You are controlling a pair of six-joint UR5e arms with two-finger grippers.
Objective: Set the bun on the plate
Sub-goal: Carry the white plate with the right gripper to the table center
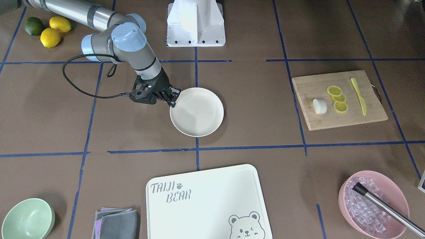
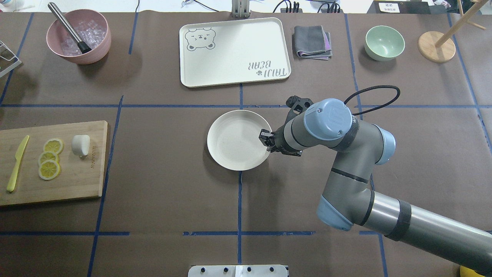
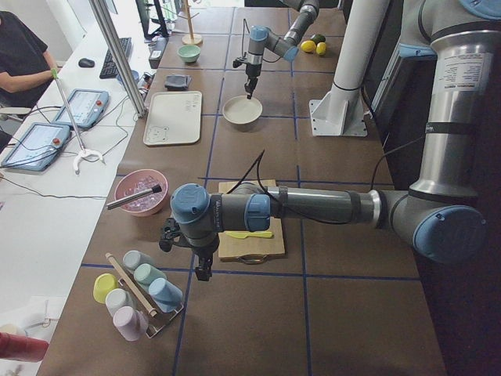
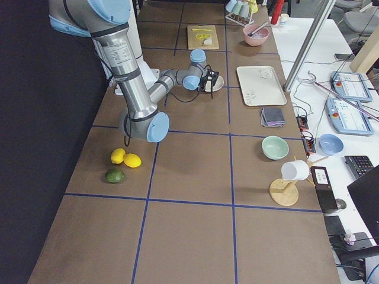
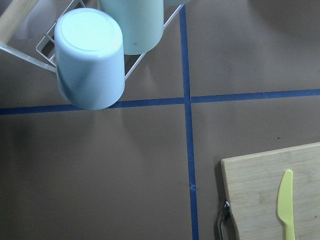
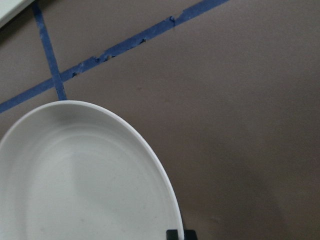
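Right gripper (image 1: 173, 99) pinched onto the plate (image 1: 199, 114) rim. Bun (image 1: 319, 106) on wooden cutting board (image 1: 335, 123), beside lemon slices (image 1: 337, 98). Left gripper (image 3: 202, 270): can't tell if closed.

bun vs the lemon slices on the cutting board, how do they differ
The bun is white; the lemon slices are yellow. The bun is one thick rounded lump; the lemon slices are three thin flat discs, overlapping in a row. Both rest on the wooden cutting board, with a gap between them.
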